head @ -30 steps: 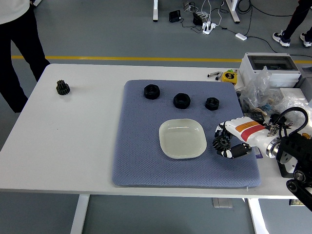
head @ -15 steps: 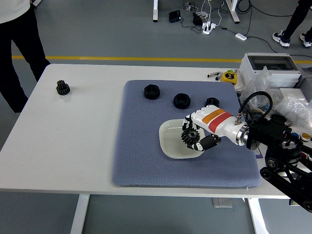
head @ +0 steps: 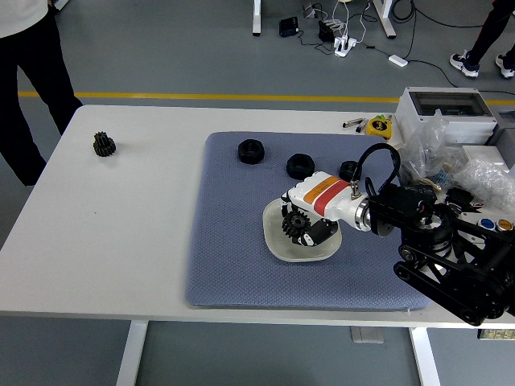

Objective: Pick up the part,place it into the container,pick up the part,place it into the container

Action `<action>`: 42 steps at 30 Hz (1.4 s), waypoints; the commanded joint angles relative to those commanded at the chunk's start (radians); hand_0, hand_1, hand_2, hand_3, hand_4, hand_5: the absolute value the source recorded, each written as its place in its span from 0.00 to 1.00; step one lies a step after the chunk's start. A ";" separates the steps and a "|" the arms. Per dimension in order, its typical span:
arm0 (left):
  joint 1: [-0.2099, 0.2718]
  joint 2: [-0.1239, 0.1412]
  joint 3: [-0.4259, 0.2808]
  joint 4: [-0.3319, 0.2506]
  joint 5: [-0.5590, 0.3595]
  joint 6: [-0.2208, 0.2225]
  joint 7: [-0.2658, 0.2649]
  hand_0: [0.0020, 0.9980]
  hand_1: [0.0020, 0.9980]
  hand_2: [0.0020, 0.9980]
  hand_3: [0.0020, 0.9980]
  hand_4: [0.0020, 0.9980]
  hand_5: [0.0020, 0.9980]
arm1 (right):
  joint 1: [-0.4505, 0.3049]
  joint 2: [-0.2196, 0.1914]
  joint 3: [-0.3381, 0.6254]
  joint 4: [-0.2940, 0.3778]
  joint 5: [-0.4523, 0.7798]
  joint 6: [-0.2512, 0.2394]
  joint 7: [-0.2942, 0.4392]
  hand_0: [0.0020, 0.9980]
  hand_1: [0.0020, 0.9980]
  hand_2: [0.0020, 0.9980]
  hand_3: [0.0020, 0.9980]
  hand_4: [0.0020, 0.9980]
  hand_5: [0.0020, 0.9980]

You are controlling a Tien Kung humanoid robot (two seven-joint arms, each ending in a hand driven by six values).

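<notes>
From the head view we see our right hand [head: 304, 217] clasping a black gear [head: 294, 224] over the white dish [head: 278, 244], which sits mid-mat [head: 233, 241]. Three black nuts [head: 299, 166] line the mat's far edge. Another gear [head: 103, 144] lies well apart on the bare table [head: 121, 225], left.

Your right hand [head: 308, 215] sits over the white dish [head: 278, 241], filling its right and far part; the dish's left and near parts are uncovered. Just beyond it, three black nuts [head: 299, 166] line the far side of the blue mat [head: 233, 241]. The mat's left and near parts lie bare. Clutter [head: 451, 161] crowds the right end of the table [head: 121, 225]; a lone gear [head: 103, 144] sits far left.
</notes>
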 joint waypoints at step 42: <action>-0.008 -0.002 0.017 0.001 -0.031 0.005 -0.007 0.65 0.65 0.62 0.56 0.60 0.50 | -0.038 -0.107 0.113 -0.203 0.055 -0.044 0.017 0.45 0.56 0.62 0.56 0.87 0.38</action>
